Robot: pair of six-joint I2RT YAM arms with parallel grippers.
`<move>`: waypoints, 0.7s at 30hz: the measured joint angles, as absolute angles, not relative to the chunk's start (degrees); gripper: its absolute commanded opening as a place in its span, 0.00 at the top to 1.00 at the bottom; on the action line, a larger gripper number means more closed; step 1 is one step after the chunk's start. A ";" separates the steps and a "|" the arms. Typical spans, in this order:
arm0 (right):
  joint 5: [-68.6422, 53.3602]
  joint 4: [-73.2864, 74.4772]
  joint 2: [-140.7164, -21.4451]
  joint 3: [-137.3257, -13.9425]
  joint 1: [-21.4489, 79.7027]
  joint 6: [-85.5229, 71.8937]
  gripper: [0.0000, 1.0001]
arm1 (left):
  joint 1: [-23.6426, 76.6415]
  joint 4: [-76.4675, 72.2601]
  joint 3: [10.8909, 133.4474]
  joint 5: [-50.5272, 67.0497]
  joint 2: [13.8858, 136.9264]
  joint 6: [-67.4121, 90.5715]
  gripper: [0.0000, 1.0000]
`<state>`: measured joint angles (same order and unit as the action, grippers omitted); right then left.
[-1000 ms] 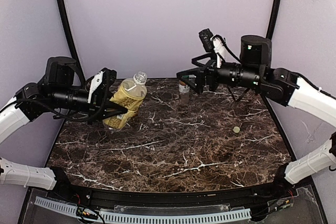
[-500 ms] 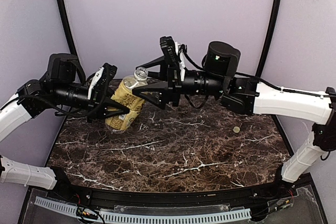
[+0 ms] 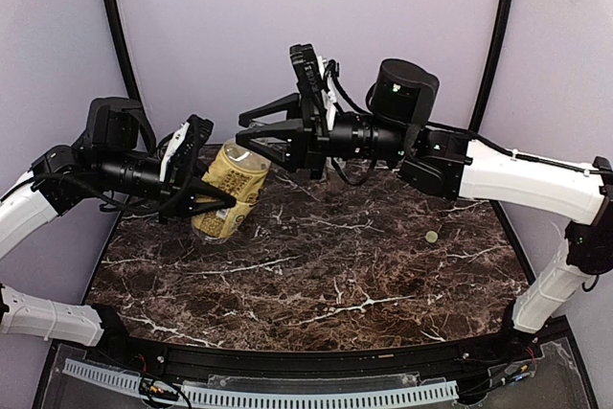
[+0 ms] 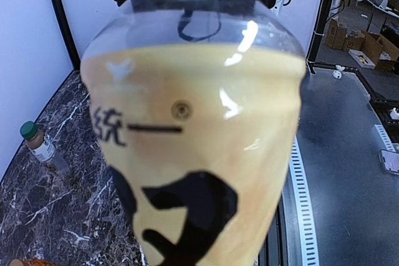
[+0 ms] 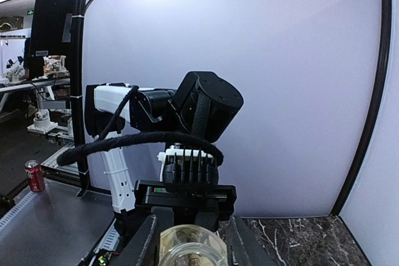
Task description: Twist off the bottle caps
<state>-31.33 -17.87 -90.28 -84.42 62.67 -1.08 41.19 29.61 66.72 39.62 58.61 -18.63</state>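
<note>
My left gripper point(image 3: 222, 200) is shut on the body of the yellowish tea bottle point(image 3: 230, 179), holding it tilted above the table's left side. That bottle point(image 4: 193, 154) fills the left wrist view and hides the fingers. Its mouth point(image 5: 190, 250) is bare, with no cap on it. My right gripper point(image 3: 251, 136) reaches in from the right, its fingers point(image 5: 146, 244) pressed against both sides of the neck. A cream-white cap point(image 3: 432, 236) lies loose on the marble at the right. A slim clear bottle point(image 4: 40, 147) with a dark green cap point(image 4: 28, 130) stands at the back.
The dark marble table point(image 3: 316, 284) is walled by purple panels behind and at both sides. My right arm point(image 3: 479, 174) stretches across the back of the table. A sliver of something orange point(image 4: 25, 262) shows at the left wrist view's bottom edge.
My right arm swung left from the back centre to the tea bottle's top, and its jaws closed in on the neck. The left arm kept the bottle still.
</note>
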 measured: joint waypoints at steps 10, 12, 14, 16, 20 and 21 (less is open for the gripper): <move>-31.16 -15.64 -90.50 -85.30 62.63 -0.73 0.92 | 40.97 30.13 66.72 39.57 58.59 -18.57 0.84; -31.09 -14.87 -90.54 -85.69 62.63 -0.73 0.90 | 40.97 30.13 66.72 39.57 58.59 -18.57 0.85; -31.03 -14.02 -90.59 -86.08 62.61 -0.73 0.69 | 40.97 30.15 66.72 39.57 58.59 -18.57 0.84; -30.79 -13.56 -90.65 -86.35 62.61 -0.71 0.57 | 40.97 30.17 66.72 39.57 58.59 -18.57 0.85; -29.67 -12.05 -90.74 -86.35 62.28 -1.69 0.54 | 40.97 30.06 66.72 39.35 58.50 -19.05 0.85; -29.58 -11.88 -90.76 -86.32 62.22 -1.91 0.54 | 40.97 30.09 66.72 39.24 58.46 -19.07 0.85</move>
<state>-29.58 -11.88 -90.76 -86.32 62.22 -1.91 40.97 30.09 66.72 39.24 58.46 -19.07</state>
